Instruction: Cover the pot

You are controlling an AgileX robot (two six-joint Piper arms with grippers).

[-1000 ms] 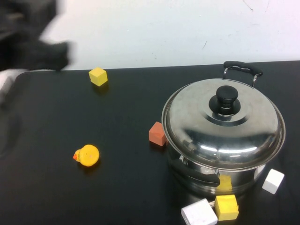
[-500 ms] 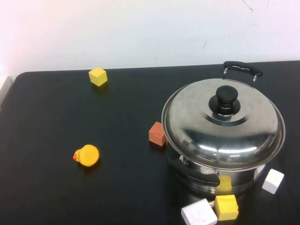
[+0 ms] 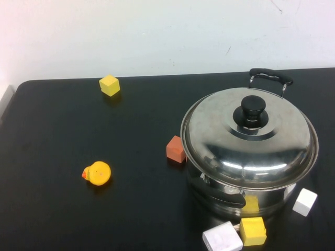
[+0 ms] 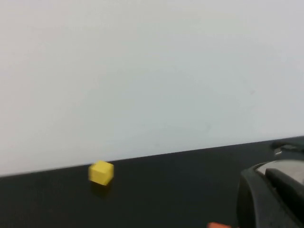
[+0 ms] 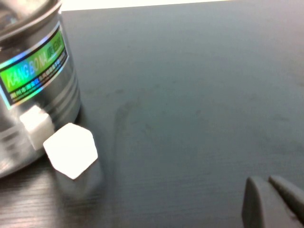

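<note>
The large steel pot (image 3: 246, 184) stands on the right of the black table, with black side handles at the back (image 3: 269, 75) and the front (image 3: 220, 194). The domed steel lid (image 3: 220, 130) with its black knob (image 3: 253, 107) sits on the pot's rim and closes it. Neither arm shows in the high view. My left gripper (image 4: 266, 180) shows in the left wrist view, raised, with the lid's edge (image 4: 287, 166) behind it. My right gripper (image 5: 265, 181) is shut and empty, low over the bare table, to the side of the pot's wall (image 5: 33, 80).
A yellow cube (image 3: 109, 85) lies at the back left and also shows in the left wrist view (image 4: 100, 172). A yellow duck (image 3: 97, 173), an orange-red block (image 3: 176, 149), a white block (image 3: 222, 238) and a yellow block (image 3: 253, 230) lie about. A white cube (image 3: 304, 202) (image 5: 71, 150) lies by the pot.
One second ago a dark blurred arm filled the upper left of the high view; it has left that view. The pot, lid and blocks have not moved.
</note>
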